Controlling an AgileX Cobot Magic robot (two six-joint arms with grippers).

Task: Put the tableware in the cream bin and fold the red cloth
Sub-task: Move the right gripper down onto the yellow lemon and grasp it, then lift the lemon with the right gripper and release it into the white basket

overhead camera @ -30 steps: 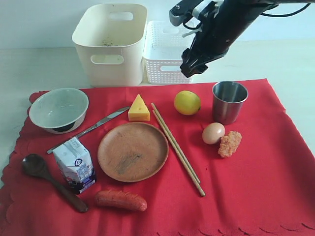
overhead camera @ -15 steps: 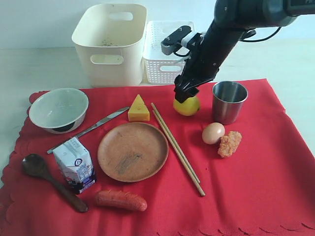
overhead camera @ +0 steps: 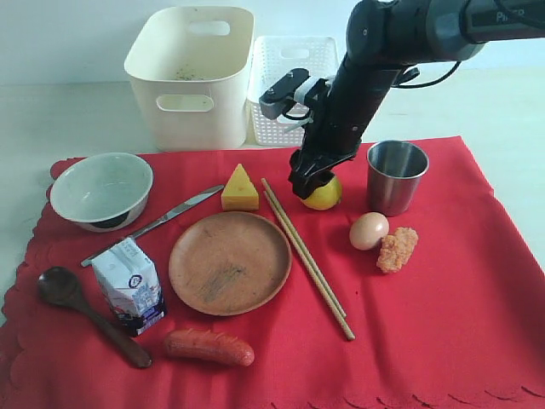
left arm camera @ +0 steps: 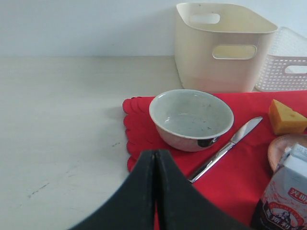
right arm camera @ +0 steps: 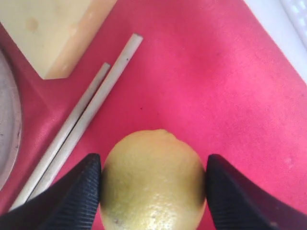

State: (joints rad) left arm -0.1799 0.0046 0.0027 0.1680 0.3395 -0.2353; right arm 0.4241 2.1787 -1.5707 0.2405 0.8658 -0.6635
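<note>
The red cloth [overhead camera: 443,324] lies spread flat under everything. On it are the white bowl [overhead camera: 101,189], metal knife [overhead camera: 153,223], wooden plate [overhead camera: 230,262], dark spoon [overhead camera: 85,311], chopsticks [overhead camera: 306,258] and steel cup [overhead camera: 397,175]. The cream bin [overhead camera: 192,77] stands behind the cloth. My right gripper [overhead camera: 308,183] is down on the lemon [right arm camera: 153,191], which rests on the cloth, with its fingers [right arm camera: 81,191] against both sides. My left gripper [left arm camera: 155,153] is shut and empty, hovering short of the bowl [left arm camera: 191,117] near the cloth's scalloped edge.
A white lattice basket [overhead camera: 285,85] stands right of the bin. Cheese [overhead camera: 240,189], an egg [overhead camera: 369,230], a breaded piece [overhead camera: 398,249], a sausage [overhead camera: 209,347] and a milk carton [overhead camera: 129,285] also lie on the cloth. Bare table surrounds it.
My right arm came down from above the lattice basket onto the lemon, and its fingers closed in on the fruit. The left gripper stayed shut.
</note>
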